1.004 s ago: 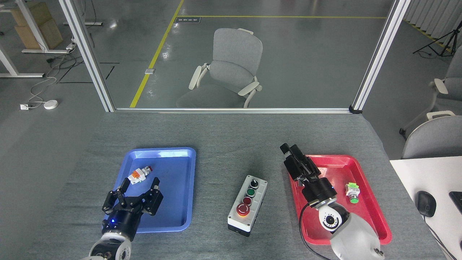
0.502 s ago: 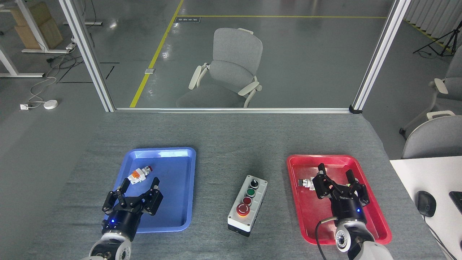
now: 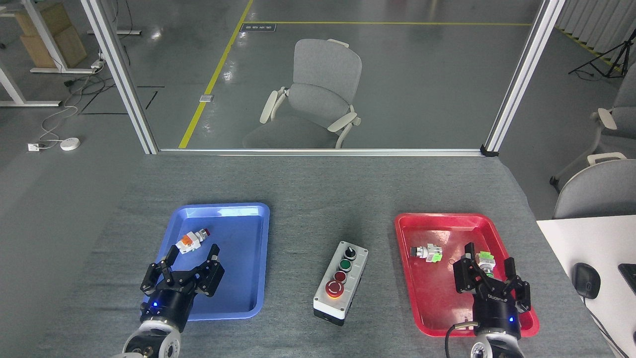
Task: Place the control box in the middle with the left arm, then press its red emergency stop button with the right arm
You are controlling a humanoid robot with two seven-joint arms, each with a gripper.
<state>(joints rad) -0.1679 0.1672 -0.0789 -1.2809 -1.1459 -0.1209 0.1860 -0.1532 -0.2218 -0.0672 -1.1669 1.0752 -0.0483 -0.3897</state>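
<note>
Between the blue tray [image 3: 258, 258] and the red tray [image 3: 407, 238], near the worktop's front edge, lay the control box [image 3: 341, 282], long axis running front to back. Both pincers hung spread and empty, left pincer [image 3: 191, 258] and right pincer [image 3: 489, 273] about equally far.

The right gripper [image 3: 489, 271] is now low over the near right part of the red tray [image 3: 427, 221], fingers spread and pointing away, having pulled back from a reach toward the tray's far left corner, where its fingers were also spread a second ago. Its withdrawal uncovers a black-capped push-button part [image 3: 426, 252] lying in the tray, while the green-capped push-button part [image 3: 485, 259] now sits between the spread fingers, partly hidden.
</note>
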